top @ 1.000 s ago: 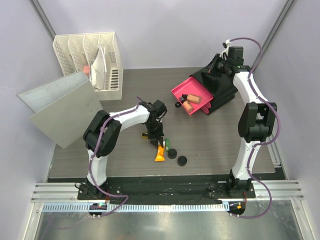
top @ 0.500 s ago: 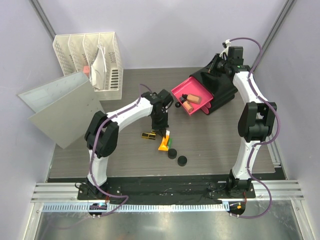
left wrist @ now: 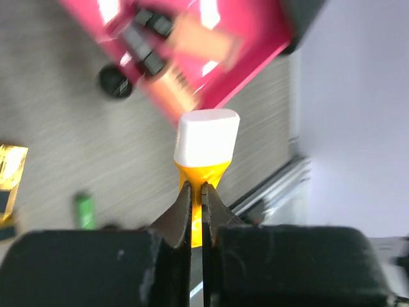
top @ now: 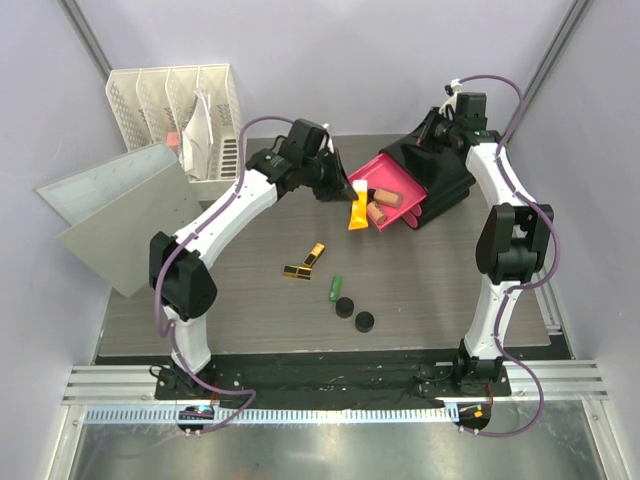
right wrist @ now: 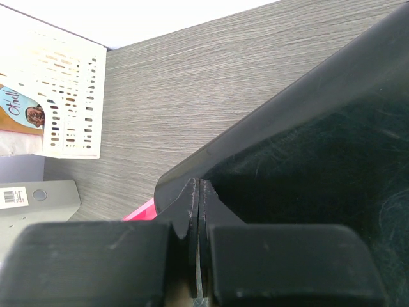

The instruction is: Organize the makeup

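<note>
My left gripper is shut on the orange tube, which is held with its cap toward the back at the front edge of the open pink drawer. In the left wrist view the gripper pinches the tube's middle, with the white cap beyond it. Two beige foundation bottles lie in the drawer. Two gold-black lipsticks, the green stick and two black discs lie on the table. My right gripper is shut, against the top of the black organizer box.
A white mesh file rack stands at the back left, with grey binders leaning beside it. The right wrist view shows the box's rim and the rack.
My left gripper has lifted the orange tube off the table beside the green stick and carried it back and right to the pink drawer. The right arm has not moved.
</note>
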You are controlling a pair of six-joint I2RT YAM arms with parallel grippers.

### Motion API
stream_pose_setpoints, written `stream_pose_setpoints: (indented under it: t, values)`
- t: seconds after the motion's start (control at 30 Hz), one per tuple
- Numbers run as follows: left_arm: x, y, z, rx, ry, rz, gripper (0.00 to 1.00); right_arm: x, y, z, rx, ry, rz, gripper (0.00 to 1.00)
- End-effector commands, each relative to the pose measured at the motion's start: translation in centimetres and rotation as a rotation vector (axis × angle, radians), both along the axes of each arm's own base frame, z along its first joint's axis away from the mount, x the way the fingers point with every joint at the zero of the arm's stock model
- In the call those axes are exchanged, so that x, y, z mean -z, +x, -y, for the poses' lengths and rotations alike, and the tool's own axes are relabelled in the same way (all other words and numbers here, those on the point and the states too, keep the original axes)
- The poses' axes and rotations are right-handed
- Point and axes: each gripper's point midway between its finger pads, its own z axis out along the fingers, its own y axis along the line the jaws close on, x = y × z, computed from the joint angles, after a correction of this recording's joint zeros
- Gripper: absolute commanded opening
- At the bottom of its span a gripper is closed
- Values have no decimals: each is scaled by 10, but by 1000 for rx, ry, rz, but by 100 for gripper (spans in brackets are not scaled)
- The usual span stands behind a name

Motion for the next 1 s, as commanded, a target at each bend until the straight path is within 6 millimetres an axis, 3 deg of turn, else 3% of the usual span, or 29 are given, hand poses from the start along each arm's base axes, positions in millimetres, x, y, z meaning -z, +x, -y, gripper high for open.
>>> stream_pose_setpoints:
  t: [0.0,0.07,0.1,0.13,0.17,0.2,0.23,0.27,0.43,0.53,0.97]
  values:
    - [-71,39,32,-57,-378,78,0,103,-42,11,26,-75,-354,1]
    - [-73,59,44,-92,-426,84,0,102,-41,11,27,-74,-350,1]
    - [-91,65,49,-90,-459,114,0,101,-40,11,27,-73,-347,1]
    - [-78,75,56,-97,-453,95,0,102,-40,11,28,-73,-350,1]
    - [-91,81,59,-107,-477,112,0,102,-40,11,28,-73,-351,1]
    - [-90,89,60,-152,-479,112,0,102,-40,10,27,-72,-351,1]
    - [-82,97,63,-176,-473,101,0,102,-41,10,27,-73,-350,1]
    - [-89,100,64,-188,-483,119,0,103,-41,11,28,-73,-354,1]
    - [-62,122,60,-339,-405,104,0,103,-42,11,30,-75,-355,1]
    - [-47,125,60,-412,-390,72,0,104,-41,11,29,-76,-354,1]
    - [9,121,99,-421,-373,-34,0,105,-43,11,29,-78,-358,1]
